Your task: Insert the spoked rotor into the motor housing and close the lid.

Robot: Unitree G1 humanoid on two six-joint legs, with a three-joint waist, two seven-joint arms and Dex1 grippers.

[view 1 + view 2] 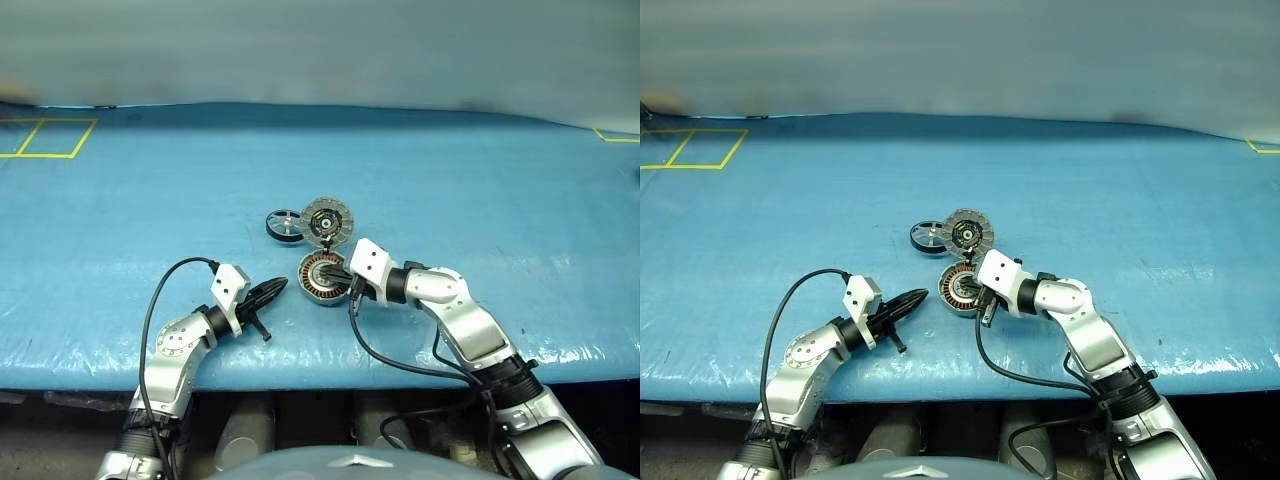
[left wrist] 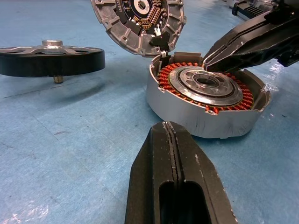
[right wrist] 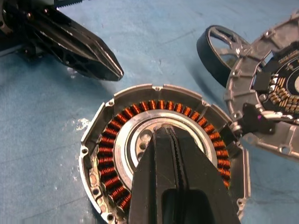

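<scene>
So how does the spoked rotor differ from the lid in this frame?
The spoked rotor is a black ring with silvery spokes; the lid is a grey metal disc with a dark centre.
The spoked rotor lies flat and loose on the blue table; the lid stands tilted open, hinged to the motor housing.
The spoked rotor looks slightly smaller than the lid.
Both are round and lie beyond the housing, untouched by either gripper.

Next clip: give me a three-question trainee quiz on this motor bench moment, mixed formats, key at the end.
1. True or false: the spoked rotor already sits inside the motor housing.
2. The lid is: A) shut, B) swung open, C) lying apart from the housing.
3. Which gripper has its tip over the housing's silver centre?

Key: 1 false, it rests on the blue table beside the lid. 2 B. 3 the right gripper; the left gripper waits short of the housing.
</scene>
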